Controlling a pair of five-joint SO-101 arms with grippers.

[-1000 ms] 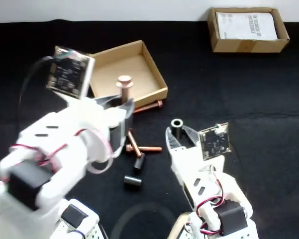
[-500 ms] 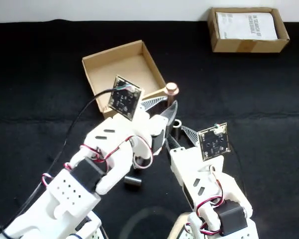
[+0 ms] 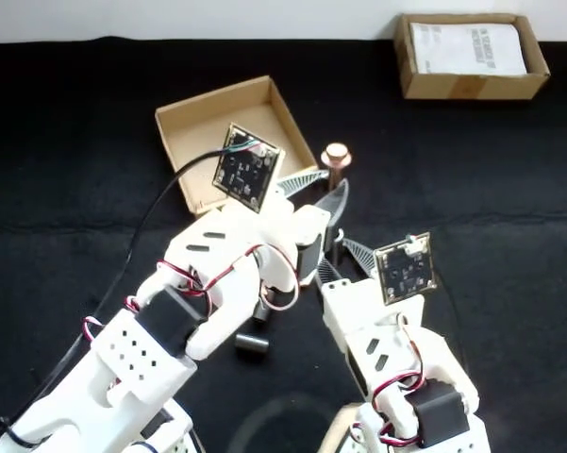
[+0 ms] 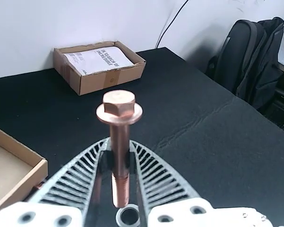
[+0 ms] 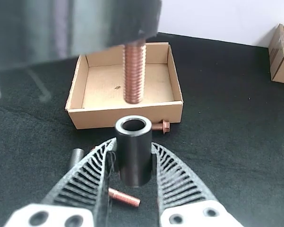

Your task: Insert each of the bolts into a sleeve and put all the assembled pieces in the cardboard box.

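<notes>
My left gripper (image 4: pixel 116 163) is shut on a copper bolt (image 4: pixel 119 142), held upright with its hex head on top. In the high view the bolt head (image 3: pixel 336 156) shows just past the left gripper (image 3: pixel 319 193). My right gripper (image 5: pixel 133 165) is shut on a dark sleeve (image 5: pixel 133 151), upright with its bore open upward. The bolt's threaded tip (image 5: pixel 134 73) hangs just above the sleeve's mouth, apart from it. The sleeve's rim (image 4: pixel 128 216) lies directly under the bolt in the left wrist view. The open cardboard box (image 3: pixel 196 127) lies behind both arms, with nothing in it.
Loose parts lie on the black cloth between the arms and the box: copper bolts (image 5: pixel 124 197) (image 5: pixel 159 126) and dark sleeves (image 3: pixel 251 343) (image 5: pixel 77 157). A second cardboard box (image 3: pixel 470 55) with a paper in it stands at the far right corner.
My left arm has swung the bolt to the right, from over the box edge to a spot over the sleeve. The right arm has kept still with the sleeve.
</notes>
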